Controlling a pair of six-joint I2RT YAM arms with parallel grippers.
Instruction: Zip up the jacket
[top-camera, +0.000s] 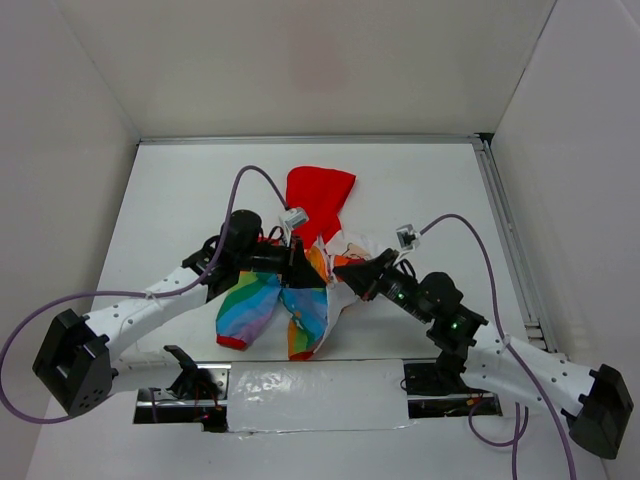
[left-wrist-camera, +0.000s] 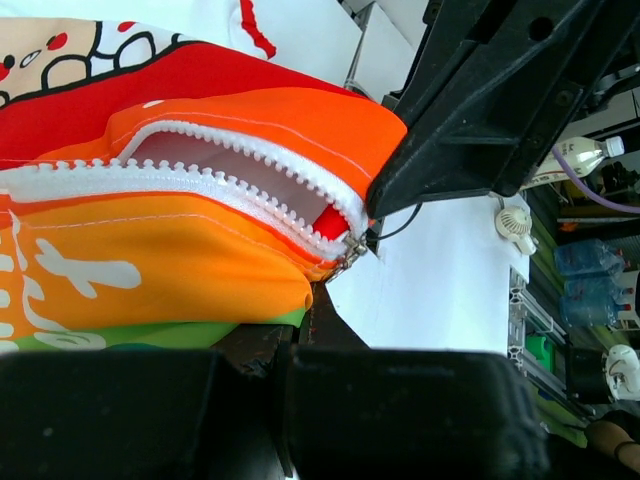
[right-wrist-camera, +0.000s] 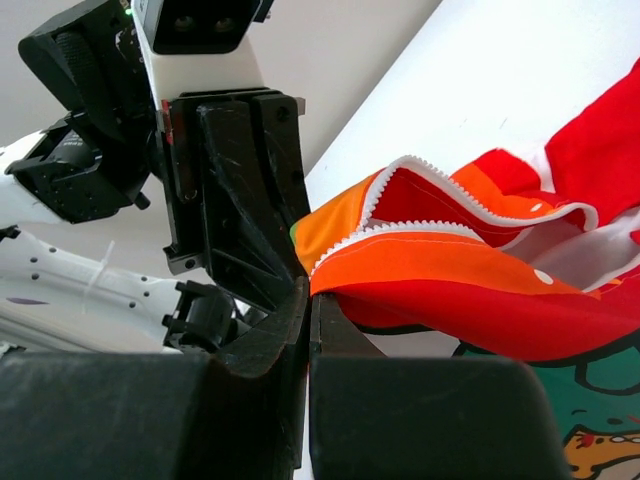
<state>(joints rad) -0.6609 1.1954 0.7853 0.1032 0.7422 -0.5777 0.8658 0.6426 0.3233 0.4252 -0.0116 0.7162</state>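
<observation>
The jacket (top-camera: 300, 300) lies mid-table, red hood (top-camera: 320, 195) toward the back and rainbow sleeves toward me. Its white zipper teeth (left-wrist-camera: 250, 150) gape apart between orange edges, and the same teeth (right-wrist-camera: 400, 235) show in the right wrist view. My left gripper (top-camera: 297, 262) is shut on the jacket's orange-green hem (left-wrist-camera: 290, 310) just below the zipper's end. My right gripper (top-camera: 340, 268) faces it, its fingertips (right-wrist-camera: 310, 290) shut on the orange edge. The small metal slider (left-wrist-camera: 352, 250) sits right at the right gripper's tips (left-wrist-camera: 372, 215); whether its pull is pinched is hidden.
A shiny taped strip (top-camera: 310, 395) runs along the near edge between the arm bases. White walls enclose the table, with a metal rail (top-camera: 505, 230) on the right. Purple cables (top-camera: 470, 240) loop over both arms. Bottles and clutter (left-wrist-camera: 580, 260) lie beyond the table's edge.
</observation>
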